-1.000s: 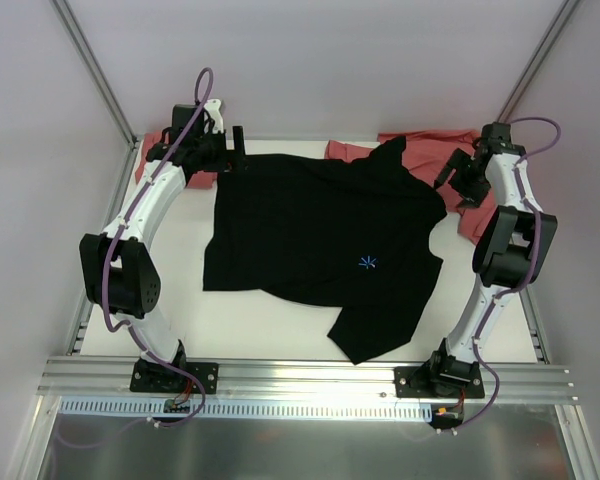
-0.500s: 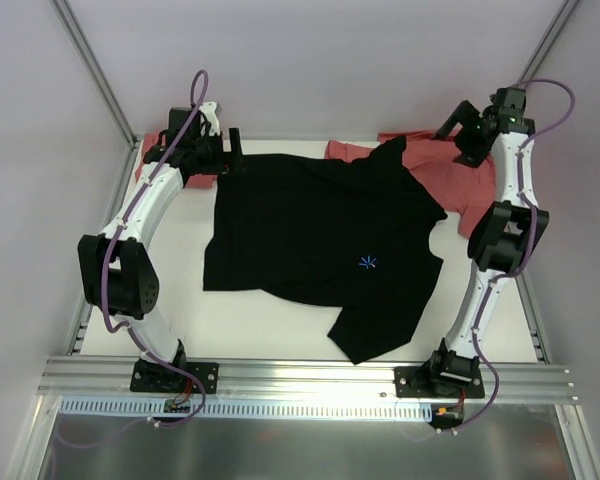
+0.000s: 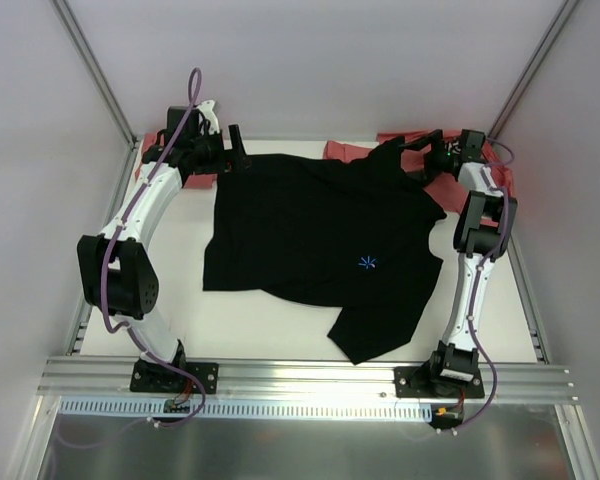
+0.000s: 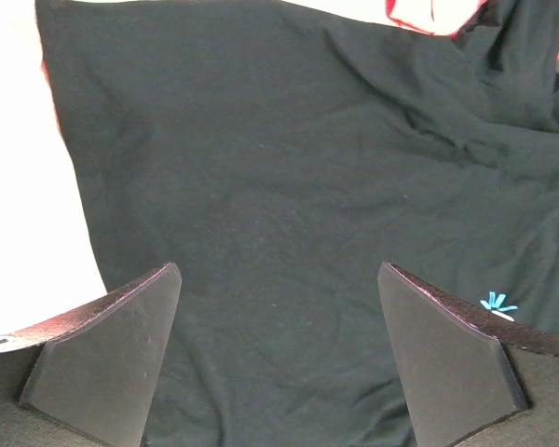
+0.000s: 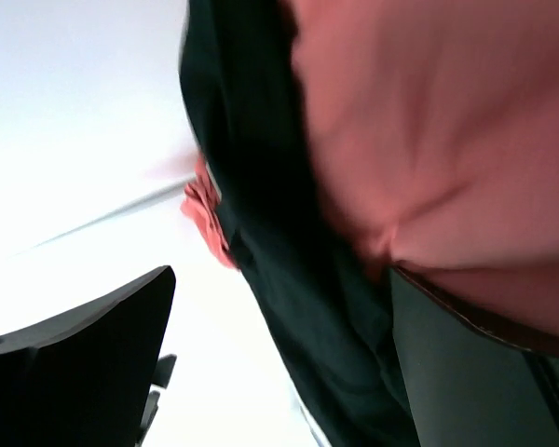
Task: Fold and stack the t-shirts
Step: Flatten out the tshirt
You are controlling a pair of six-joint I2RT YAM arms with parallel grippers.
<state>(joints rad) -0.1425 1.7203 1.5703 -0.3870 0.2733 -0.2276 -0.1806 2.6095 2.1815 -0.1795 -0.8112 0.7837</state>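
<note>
A large black t-shirt [image 3: 310, 225] lies spread flat across the middle of the table, its light-blue starburst [image 3: 368, 263] facing up. Salmon-red t-shirts lie crumpled at the back right [image 3: 495, 178] and the back left [image 3: 202, 180], partly under the black one. My left gripper [image 3: 238, 148] hovers open over the black shirt's back left corner; in the left wrist view the gripper [image 4: 278, 270] has mostly black cloth [image 4: 289, 149] below it. My right gripper [image 3: 420, 155] stands open at the shirt's back right corner. The right wrist view shows black cloth [image 5: 261, 112] and red cloth [image 5: 429, 140] beyond the gripper [image 5: 281, 279].
The white table [image 3: 270, 320] ends at an aluminium rail [image 3: 300, 378] in front, where both arm bases are bolted. Slanted frame posts [image 3: 95, 75] and pale walls close in the back and sides. The black shirt's lower sleeve [image 3: 365, 340] reaches near the front edge.
The right arm swung up from the right side to the back, then leftward onto the black shirt's back right corner, and its jaws opened wider. The left gripper hardly moved.
</note>
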